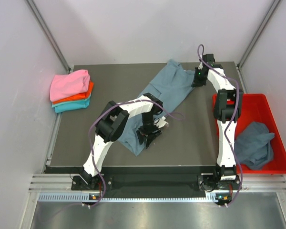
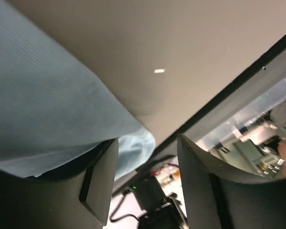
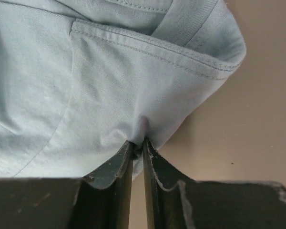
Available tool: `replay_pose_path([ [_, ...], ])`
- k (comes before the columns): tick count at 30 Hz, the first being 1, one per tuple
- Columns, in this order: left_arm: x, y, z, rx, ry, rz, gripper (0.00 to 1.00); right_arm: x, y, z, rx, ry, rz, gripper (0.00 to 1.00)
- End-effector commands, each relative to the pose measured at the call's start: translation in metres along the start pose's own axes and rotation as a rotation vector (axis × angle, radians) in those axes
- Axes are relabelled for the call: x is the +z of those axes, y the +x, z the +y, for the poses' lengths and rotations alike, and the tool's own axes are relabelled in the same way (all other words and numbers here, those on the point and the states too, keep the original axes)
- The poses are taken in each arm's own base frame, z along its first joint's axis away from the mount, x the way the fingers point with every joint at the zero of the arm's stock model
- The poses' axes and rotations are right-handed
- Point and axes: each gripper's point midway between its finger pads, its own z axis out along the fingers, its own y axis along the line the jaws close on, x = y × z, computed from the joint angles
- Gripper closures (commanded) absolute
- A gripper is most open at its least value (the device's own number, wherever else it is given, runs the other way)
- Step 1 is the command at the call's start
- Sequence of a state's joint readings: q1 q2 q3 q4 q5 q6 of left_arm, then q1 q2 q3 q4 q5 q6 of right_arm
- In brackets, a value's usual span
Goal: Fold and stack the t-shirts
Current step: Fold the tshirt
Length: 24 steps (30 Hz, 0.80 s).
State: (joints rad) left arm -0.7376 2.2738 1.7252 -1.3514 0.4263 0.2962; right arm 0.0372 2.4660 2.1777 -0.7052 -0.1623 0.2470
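The right gripper (image 3: 138,144) pinches the blue-grey t-shirt (image 3: 109,71) tight. The left gripper (image 2: 148,145) is part open, not squeezing, with the shirt's edge lying on it.

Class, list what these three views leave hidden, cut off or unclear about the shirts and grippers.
Top view: left gripper sits under its own wrist; jaws partly seen.
Left wrist view: spread shirt runs off the frame; one finger hides its edge.
Right wrist view: right gripper hides the pinched fold.
Top view: right arm covers part of the crumpled shirt.
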Motion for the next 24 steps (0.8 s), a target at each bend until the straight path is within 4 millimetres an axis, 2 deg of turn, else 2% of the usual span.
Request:
replay_pose_path([
  [1, 0.007, 0.02, -0.003, -0.057, 0.03, 0.104, 0.42, 0.007, -0.01, -0.018, 0.008, 0.044, -0.029, 0.85],
  [4, 0.011, 0.02, 0.003, -0.076, 0.003, 0.115, 0.42, 0.008, -0.013, -0.022, 0.01, 0.05, -0.037, 0.82],
  [7, 0.018, 0.019, 0.007, -0.093, -0.01, 0.125, 0.5, 0.01, -0.016, -0.023, 0.005, 0.05, -0.046, 0.81],
  [8, 0.021, 0.018, 0.011, -0.096, -0.029, 0.128, 0.57, 0.012, -0.016, -0.025, 0.004, 0.055, -0.045, 0.81],
  [10, 0.027, 0.019, 0.015, -0.104, -0.055, 0.149, 0.61, 0.011, -0.021, -0.025, -0.001, 0.062, -0.061, 0.81],
  [11, 0.029, 0.02, 0.02, -0.105, -0.081, 0.159, 0.69, 0.012, -0.022, -0.027, 0.001, 0.075, -0.065, 0.8],
  [14, 0.037, 0.02, 0.025, -0.11, -0.112, 0.186, 0.74, 0.014, -0.026, -0.029, 0.0, 0.084, -0.076, 0.8],
  [15, 0.039, 0.02, 0.027, -0.103, -0.131, 0.196, 0.85, 0.015, -0.026, -0.028, -0.003, 0.082, -0.075, 0.81],
  [18, 0.044, 0.02, 0.029, -0.101, -0.147, 0.212, 1.0, 0.017, -0.025, -0.028, -0.006, 0.077, -0.076, 0.87],
  [20, 0.046, 0.019, 0.026, -0.088, -0.141, 0.217, 1.0, 0.02, -0.026, -0.029, -0.014, 0.08, -0.078, 0.91],
  [24, 0.046, 0.013, 0.016, -0.049, -0.146, 0.214, 1.0, 0.017, -0.039, -0.028, -0.025, 0.078, -0.114, 0.99],
])
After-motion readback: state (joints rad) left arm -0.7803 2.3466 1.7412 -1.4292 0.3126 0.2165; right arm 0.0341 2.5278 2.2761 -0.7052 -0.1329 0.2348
